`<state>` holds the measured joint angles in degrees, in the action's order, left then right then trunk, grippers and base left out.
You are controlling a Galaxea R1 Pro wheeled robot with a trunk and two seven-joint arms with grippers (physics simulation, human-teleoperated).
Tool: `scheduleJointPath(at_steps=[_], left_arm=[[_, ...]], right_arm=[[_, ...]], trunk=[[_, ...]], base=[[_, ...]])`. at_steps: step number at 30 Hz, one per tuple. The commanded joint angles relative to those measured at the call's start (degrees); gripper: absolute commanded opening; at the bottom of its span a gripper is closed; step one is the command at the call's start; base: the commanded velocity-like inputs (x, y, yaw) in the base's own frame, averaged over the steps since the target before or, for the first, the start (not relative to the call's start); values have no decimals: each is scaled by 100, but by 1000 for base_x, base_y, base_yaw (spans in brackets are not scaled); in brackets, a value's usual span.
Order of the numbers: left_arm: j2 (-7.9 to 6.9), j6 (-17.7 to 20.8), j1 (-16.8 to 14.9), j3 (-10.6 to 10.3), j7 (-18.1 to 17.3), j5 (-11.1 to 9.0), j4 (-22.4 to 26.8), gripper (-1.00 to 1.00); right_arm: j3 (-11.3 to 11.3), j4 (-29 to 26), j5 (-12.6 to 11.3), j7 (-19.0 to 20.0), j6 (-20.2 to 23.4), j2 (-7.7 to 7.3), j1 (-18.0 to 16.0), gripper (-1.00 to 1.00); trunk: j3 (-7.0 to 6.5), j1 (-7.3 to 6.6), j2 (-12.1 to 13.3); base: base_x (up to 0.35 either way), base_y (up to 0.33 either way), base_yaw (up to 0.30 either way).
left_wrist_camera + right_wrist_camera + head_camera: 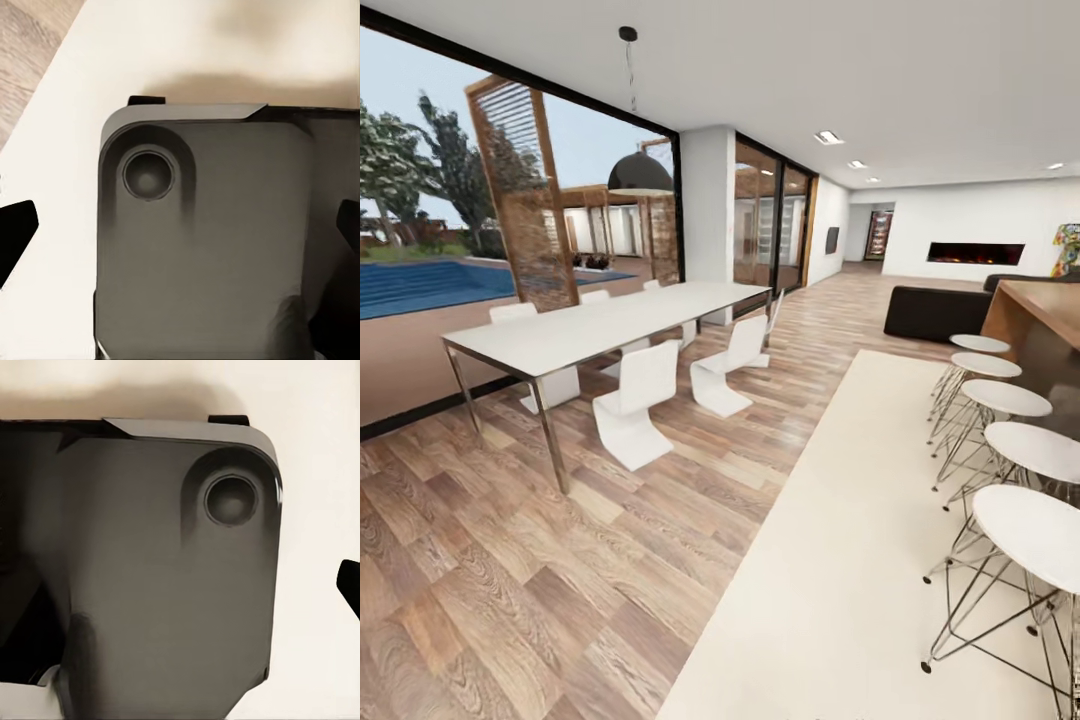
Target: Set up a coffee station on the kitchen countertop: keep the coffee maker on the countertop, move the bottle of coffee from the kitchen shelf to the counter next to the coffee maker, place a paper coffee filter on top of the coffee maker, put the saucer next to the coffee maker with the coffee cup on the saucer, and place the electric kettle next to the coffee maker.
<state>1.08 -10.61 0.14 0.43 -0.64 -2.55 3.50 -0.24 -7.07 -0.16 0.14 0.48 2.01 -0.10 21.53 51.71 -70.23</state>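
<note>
bright daylight from windows (pixel 450 210) | soft render | wrist views shadowed

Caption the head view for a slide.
Robot in transit: white dining table, bar stools along a wooden counter, pool outside.

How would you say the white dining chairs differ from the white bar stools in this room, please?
The white moulded dining chairs have backrests and solid curved bases; the round white bar stools are backless discs on thin wire legs. The chairs stand on the wooden plank floor around the long white dining table; the stools line the wooden bar counter over the cream rug. Both have white seats.
</note>
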Motion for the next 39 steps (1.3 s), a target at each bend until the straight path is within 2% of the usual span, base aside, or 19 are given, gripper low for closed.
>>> scheduleJointPath(at_steps=[1,39], left_arm=[[0,-11,2,1,-7,-27,4,100],[13,-11,2,5,-7,-27,3,100]], right_arm=[[-3,-5,-2,3,5,1,-1,100],[-3,-5,-2,-2,5,1,0,100]], trunk=[[-14,-23,39],[-696,-857,1563]], base=[[0,0,-265],[0,0,-265]])
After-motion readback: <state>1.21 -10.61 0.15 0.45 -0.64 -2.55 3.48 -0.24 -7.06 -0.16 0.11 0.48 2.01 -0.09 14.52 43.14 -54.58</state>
